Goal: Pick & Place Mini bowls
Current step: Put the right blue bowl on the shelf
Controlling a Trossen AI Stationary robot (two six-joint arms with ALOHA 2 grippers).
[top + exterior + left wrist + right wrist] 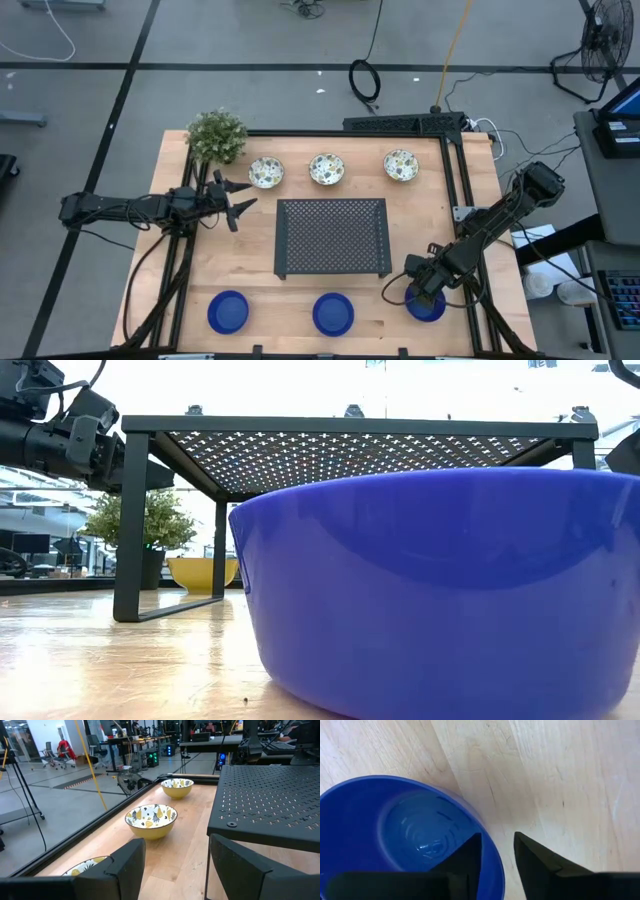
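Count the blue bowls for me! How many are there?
3, all along the table's near edge in the high view: left bowl, middle bowl, and right bowl, partly covered by the right tool straddling its rim. None seem hidden.

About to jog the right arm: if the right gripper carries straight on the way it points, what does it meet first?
The blue bowl's rim. The right gripper points down with one finger inside the blue bowl and one outside; beyond the rim comes the table.
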